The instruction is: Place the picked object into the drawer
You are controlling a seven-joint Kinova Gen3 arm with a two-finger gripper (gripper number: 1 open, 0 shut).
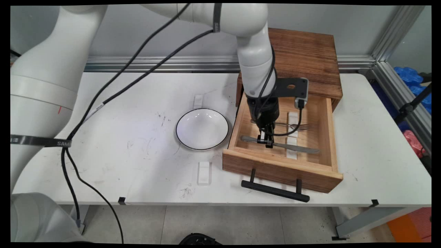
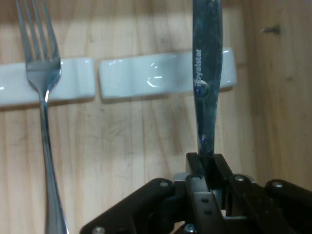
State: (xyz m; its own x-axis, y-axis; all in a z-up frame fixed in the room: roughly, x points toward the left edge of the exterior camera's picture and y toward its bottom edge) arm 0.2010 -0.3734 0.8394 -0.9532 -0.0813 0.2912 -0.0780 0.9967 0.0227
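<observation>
Here we see a wooden drawer (image 1: 325, 117) pulled out of its cabinet (image 1: 306, 58) at the right of the white desk (image 1: 137, 151). Inside the drawer are a knife (image 1: 296, 147) and a fork (image 1: 299, 126), side by side and apart, the fork resting across a small white rest (image 1: 292, 119) and the knife held just above another. In the hand view the two rests (image 2: 156, 78) sit end to end, nearly touching, with the fork (image 2: 44, 97) on the left one and the knife (image 2: 207, 73) crossing the right one.

The black pincer (image 1: 268, 142) reaches down into the drawer and is clenched on the knife, its fingers (image 2: 195, 168) pressed against both sides of the blade near the handle end. We cannot see the stretch of the knife under the pincer, and the arm covers part of the fork's handle.

The knife is plain grey metal with a long narrow blade, and some lettering is stamped on it that we cannot read with certainty.

Left of the drawer, a white bowl (image 1: 202, 129) with a thin dark rim sits on the desk. A black bar handle (image 1: 275, 190) juts from the drawer's front.
</observation>
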